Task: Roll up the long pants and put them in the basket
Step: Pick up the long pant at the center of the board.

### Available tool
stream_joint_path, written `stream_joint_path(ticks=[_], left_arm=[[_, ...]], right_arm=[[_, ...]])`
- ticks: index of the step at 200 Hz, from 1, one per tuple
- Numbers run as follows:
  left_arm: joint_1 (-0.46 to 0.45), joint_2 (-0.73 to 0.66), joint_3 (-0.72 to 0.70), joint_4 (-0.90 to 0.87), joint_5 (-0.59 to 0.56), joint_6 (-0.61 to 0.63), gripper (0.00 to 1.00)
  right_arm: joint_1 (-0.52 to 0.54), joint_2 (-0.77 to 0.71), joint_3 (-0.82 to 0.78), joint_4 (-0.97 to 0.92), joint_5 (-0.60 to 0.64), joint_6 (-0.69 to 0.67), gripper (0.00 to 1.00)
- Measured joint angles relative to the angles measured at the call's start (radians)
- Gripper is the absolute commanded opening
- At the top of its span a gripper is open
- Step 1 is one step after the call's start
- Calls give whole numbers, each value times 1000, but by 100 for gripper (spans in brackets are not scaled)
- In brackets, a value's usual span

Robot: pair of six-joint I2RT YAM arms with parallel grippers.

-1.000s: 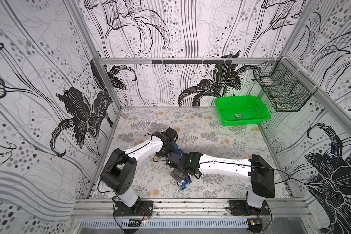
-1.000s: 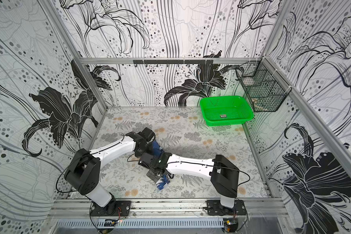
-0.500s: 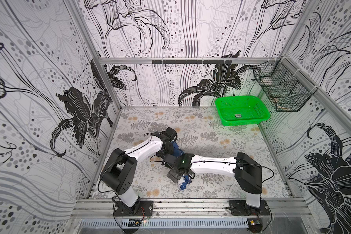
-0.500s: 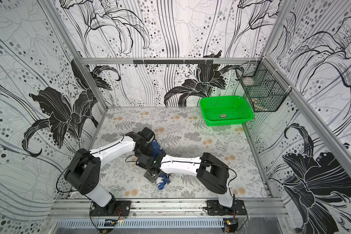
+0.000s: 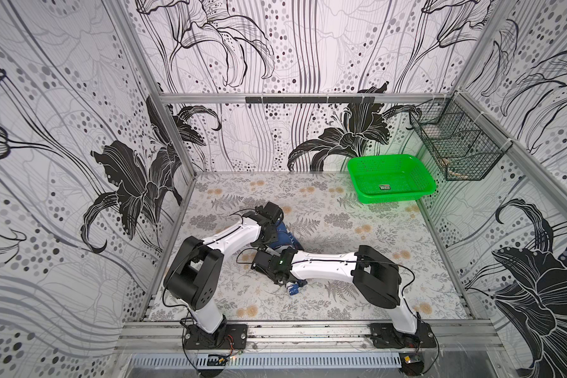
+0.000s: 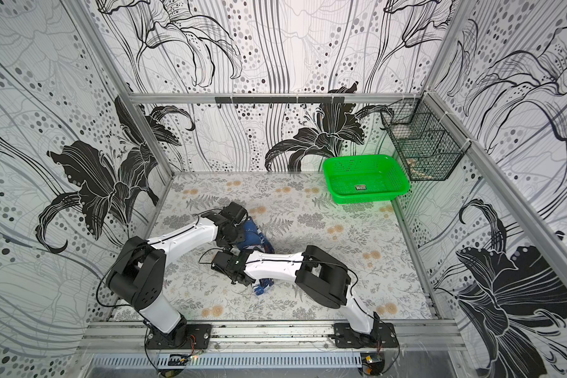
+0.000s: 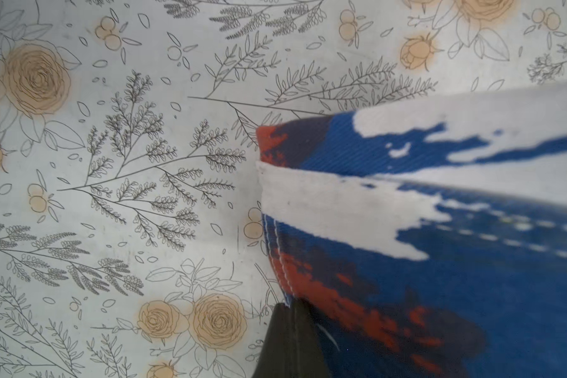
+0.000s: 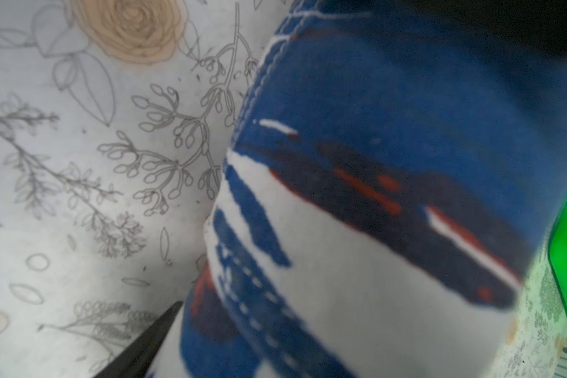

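While the soft, twill-woven long pants [image 5: 286, 237] lie bunched | left hand [image 5: 268, 239] pinches their stitched hem | right hand [image 5: 285, 280]: cannot tell

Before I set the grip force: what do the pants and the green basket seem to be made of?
The pants: woven, cotton-like cloth, matte; diagonal twill ribs and stitched seams show. The green basket: probably moulded plastic, slightly glossy; perforated walls.
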Motion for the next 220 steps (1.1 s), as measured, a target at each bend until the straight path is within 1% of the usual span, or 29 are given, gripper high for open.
stream_joint_path(ticks=[5,20,35,45,48,55,59,69,77,85,90,117,143,161,184,203,220], left_arm=[[-2,-4,0,2,3,-1,0],[-7,-12,1,6,5,3,0],[-9,-22,1,9,9,2,0],[-13,-30,1,9,12,0,0],[-14,-32,1,8,13,0,0],[-16,-40,1,6,14,-2,0],[-17,-49,2,5,13,-5,0],[-20,-73,4,-3,12,-11,0],[-21,-101,16,-23,11,-17,0],[-21,-140,35,-54,7,-24,0],[-22,-166,51,-78,8,-31,0],[-40,-321,163,-267,3,-39,0],[-32,-399,245,-366,-9,-36,0],[-29,-421,245,-417,-16,-35,0],[-25,-429,212,-449,-15,-35,0],[-25,-446,170,-456,-10,-35,0],[-25,-462,144,-463,-6,-36,0]], right_arm=[[0,8,3,-1,9,-1,47],[1,10,4,-4,21,0,31],[1,3,-3,-1,27,0,20],[1,-7,-17,8,26,0,18],[1,-10,-22,12,25,0,15],[1,-19,-35,24,21,0,13],[1,-24,-42,31,18,0,10],[-5,-42,-69,57,3,0,9],[-13,-63,-96,84,-21,3,8],[-30,-90,-123,112,-59,21,5],[-43,-105,-138,127,-88,30,0],[-166,-206,-226,200,-246,109,0],[-276,-280,-276,198,-324,174,0],[-308,-319,-293,182,-339,212,0],[-323,-383,-319,168,-341,265,0],[-348,-461,-339,150,-320,303,0],[-398,-530,-341,141,-286,328,0]])
